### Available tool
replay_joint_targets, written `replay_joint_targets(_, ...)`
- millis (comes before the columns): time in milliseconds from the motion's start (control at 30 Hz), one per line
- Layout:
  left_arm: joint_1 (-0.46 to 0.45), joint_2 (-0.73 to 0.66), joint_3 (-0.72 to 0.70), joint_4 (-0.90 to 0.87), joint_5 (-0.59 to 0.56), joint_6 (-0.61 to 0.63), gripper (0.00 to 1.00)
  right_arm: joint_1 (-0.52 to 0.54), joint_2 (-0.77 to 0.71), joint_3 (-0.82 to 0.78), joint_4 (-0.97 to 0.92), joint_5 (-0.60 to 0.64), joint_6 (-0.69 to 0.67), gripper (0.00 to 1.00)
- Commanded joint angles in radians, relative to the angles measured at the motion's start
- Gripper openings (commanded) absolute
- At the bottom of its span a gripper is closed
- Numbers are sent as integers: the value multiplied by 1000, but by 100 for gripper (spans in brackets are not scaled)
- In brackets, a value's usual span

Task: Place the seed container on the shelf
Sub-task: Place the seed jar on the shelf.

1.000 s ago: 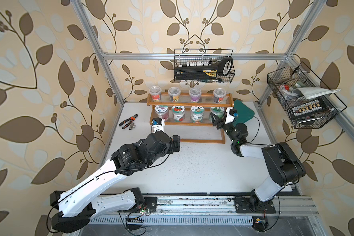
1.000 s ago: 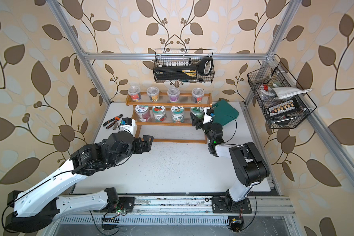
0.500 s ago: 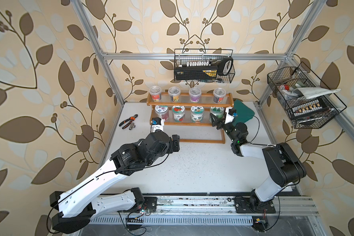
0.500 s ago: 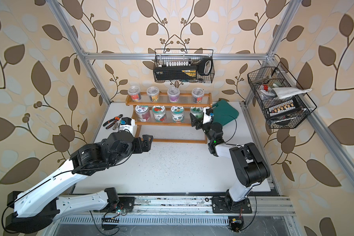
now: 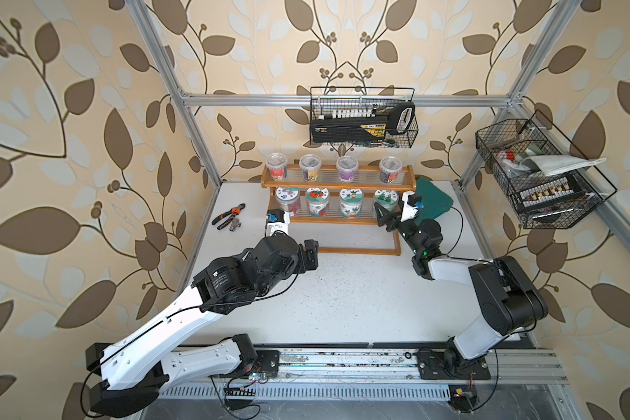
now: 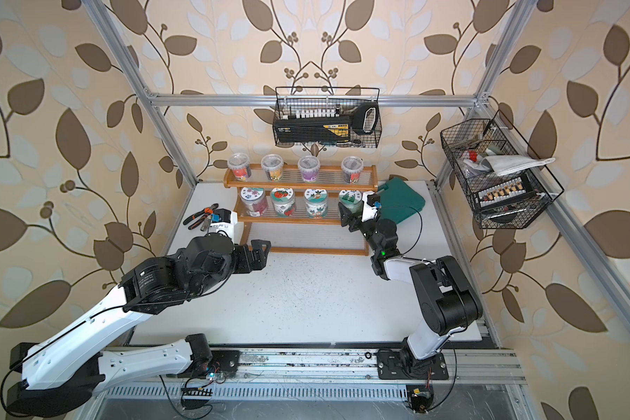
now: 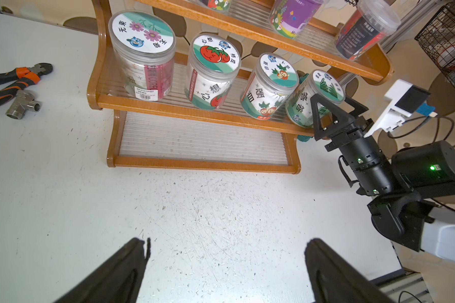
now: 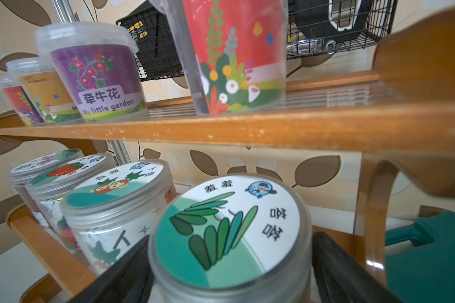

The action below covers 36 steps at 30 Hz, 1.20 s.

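The seed container, a clear jar with a green-leaf lid, stands at the right end of the shelf's middle tier; it also shows in both top views and the left wrist view. My right gripper is open with a finger on each side of the jar. A thin gap shows beside one finger. My left gripper hangs open and empty over the table by the shelf's front left corner.
Three more jars fill the middle tier; several cups line the top; the bottom tier is bare. Pliers and a metal fitting lie left of the shelf. A green watering can sits right of it. Wire baskets hang above.
The right gripper's jaws have spread a little wider around the seed container. Neither arm has visibly shifted, and the jar stays on the middle tier.
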Motion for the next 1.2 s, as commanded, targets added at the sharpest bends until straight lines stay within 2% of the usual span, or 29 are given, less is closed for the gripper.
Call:
replay_joint_targets(0, 12, -15, -3, 20, 6, -2, 98, -4, -37, -26, -10, 13, 8, 90)
replay_joint_targets(100, 13, -17, -8, 23, 8, -2, 98, -4, -50, -32, -22, 13, 3, 87)
replay_joint_targets(267, 13, -20, -11, 25, 13, -5, 98, -4, -54, -23, -40, 15, -3, 77)
replay_joint_targets(400, 13, -26, -11, 22, 11, -6, 98, -3, -49, 1, -68, 12, -11, 74)
replay_joint_targets(867, 13, -38, -20, 20, 2, -3, 98, -4, -89, -11, -108, 17, -13, 77)
replay_joint_targets(1033, 15, -38, -20, 20, -17, 9, 98, -4, -183, -43, -182, 18, -11, 83)
replay_joint_targets(1167, 22, -31, -15, 29, -47, 36, 98, -4, -286, -46, -329, 13, -11, 84)
